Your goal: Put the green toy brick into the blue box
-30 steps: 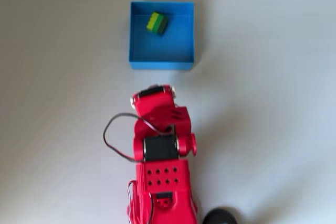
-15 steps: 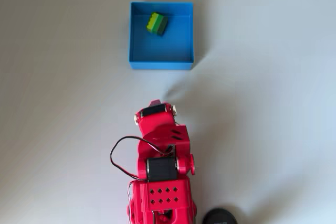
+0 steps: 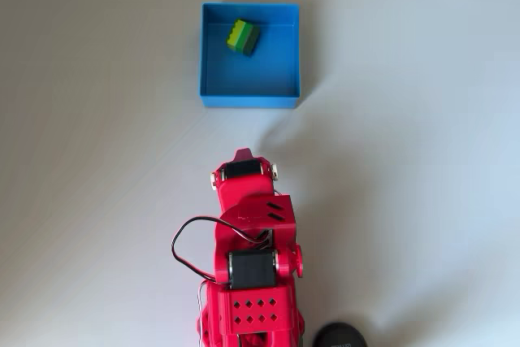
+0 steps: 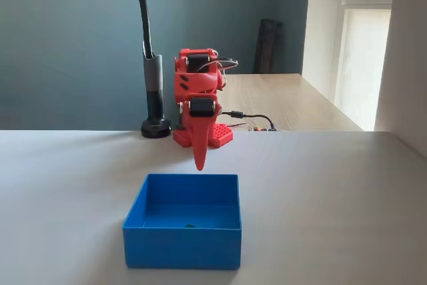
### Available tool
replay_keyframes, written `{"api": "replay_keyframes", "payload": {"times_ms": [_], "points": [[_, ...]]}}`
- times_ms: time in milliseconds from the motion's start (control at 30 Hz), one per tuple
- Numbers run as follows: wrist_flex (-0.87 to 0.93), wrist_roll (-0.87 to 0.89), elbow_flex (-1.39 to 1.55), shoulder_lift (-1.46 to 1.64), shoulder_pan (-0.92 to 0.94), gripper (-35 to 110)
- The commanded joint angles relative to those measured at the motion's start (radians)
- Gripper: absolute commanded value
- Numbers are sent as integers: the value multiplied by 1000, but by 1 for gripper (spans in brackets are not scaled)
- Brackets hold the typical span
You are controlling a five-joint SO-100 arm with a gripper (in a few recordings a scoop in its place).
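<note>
a pale table spreads across the overhead view, with the red arm folded low at its near edge and a black lamp base standing just beside the arm's mount in the fixed view. the blue box sits well apart from the arm, straight ahead of it, upright and square to the frame. the gripper hangs point-down in the fixed view, above the table and short of the box's far wall; its fingers look pressed together into one narrow red tip with nothing between them, though the overhead view gives only a small red point at the wrist's front. the green toy brick lies inside the box, resting on the flat bottom near the upper wall in the overhead view, slightly turned, its studded lime face up and a darker side showing; in the fixed view the near wall hides all but a faint green speck. judged from this, the placing looks done and the step in hand is the retreat: it is best done by folding the arm straight back along its own line, keeping the tip high and clear of the thin box wall so the box is not nudged, and leaving the brick untouched
</note>
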Motion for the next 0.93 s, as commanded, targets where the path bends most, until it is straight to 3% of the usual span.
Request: {"api": "replay_keyframes", "payload": {"times_ms": [0, 900], "points": [[17, -2, 12, 20, -15, 0], [12, -11, 12, 20, -25, 0]]}}
